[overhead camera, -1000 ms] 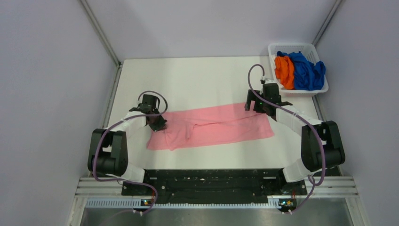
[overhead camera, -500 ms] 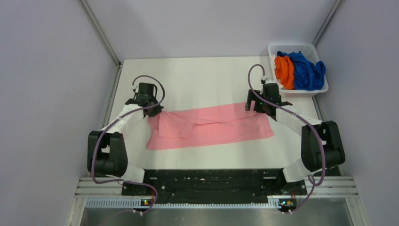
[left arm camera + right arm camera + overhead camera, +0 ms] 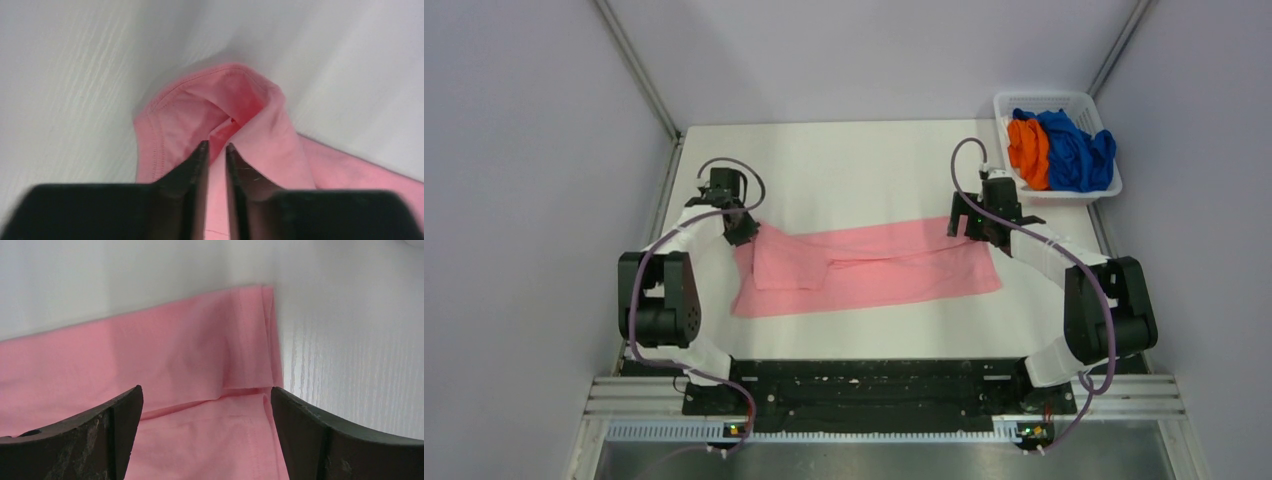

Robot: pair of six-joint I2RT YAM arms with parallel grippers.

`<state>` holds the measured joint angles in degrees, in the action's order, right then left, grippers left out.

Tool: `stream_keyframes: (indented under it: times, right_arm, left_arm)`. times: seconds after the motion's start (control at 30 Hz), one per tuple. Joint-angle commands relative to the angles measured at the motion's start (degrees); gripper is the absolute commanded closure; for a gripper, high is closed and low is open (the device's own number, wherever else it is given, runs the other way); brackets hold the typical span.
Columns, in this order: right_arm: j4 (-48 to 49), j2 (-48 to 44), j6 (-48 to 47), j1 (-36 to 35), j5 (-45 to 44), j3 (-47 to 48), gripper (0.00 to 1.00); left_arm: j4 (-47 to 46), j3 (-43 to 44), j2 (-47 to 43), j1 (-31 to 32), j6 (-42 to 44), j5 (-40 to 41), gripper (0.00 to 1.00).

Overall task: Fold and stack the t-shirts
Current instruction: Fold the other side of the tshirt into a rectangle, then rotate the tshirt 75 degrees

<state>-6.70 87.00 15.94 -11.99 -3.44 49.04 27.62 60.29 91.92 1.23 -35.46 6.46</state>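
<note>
One pink t-shirt [image 3: 874, 270] lies mid-table, partly folded, left gripper [image 3: 216, 146] just opening over its left end, right gripper [image 3: 206, 390] spread wide above its right end. Two to go: orange t-shirt [image 3: 1028, 150] and blue t-shirt [image 3: 1076, 150], crumpled in the far-right basket [image 3: 1046, 96].

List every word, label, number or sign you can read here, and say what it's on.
None readable: the pink shirt, orange shirt, blue shirt, basket, table, left arm and right arm show no text, label or number in any view.
</note>
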Motion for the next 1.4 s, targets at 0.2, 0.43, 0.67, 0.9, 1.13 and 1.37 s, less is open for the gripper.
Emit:
stream_keyframes:
  times: [0.2, 0.43, 0.67, 0.9, 1.13, 1.37]
  right_arm:
    - [1.28, -1.03, -1.7, -0.43, 1.34, 1.71, 0.03]
    - [3.92, 4.81, -2.43, -4.52, 5.52, 7.85, 0.02]
    - [8.04, 11.91, 0.43, -7.32, 9.47, 11.5, 0.02]
    - [8.21, 13.53, 2.78, -7.29, 10.07, 8.22, 0.02]
    - [4.84, 12.7, 2.25, -7.28, 11.72, 3.72, 0.01]
    - [-10.48, 7.04, -7.5, -14.06, 29.88, -0.05, 0.01]
  left_arm:
    - [10.69, 7.2, 0.6, -0.88, -2.54, 7.6, 0.05]
    - [0.86, 3.83, -9.61, 4.89, -3.44, -9.61, 0.01]
    - [-5.78, -2.43, -1.29, 9.39, -7.81, -22.35, 0.01]
    - [-6.8, -6.79, 5.95, 8.74, -11.04, -23.33, 0.01]
    - [-10.77, 18.06, 29.14, 6.15, -16.13, -19.6, 0.01]
    - [-10.52, 68.72, 58.06, 8.56, -21.67, -25.05, 0.01]
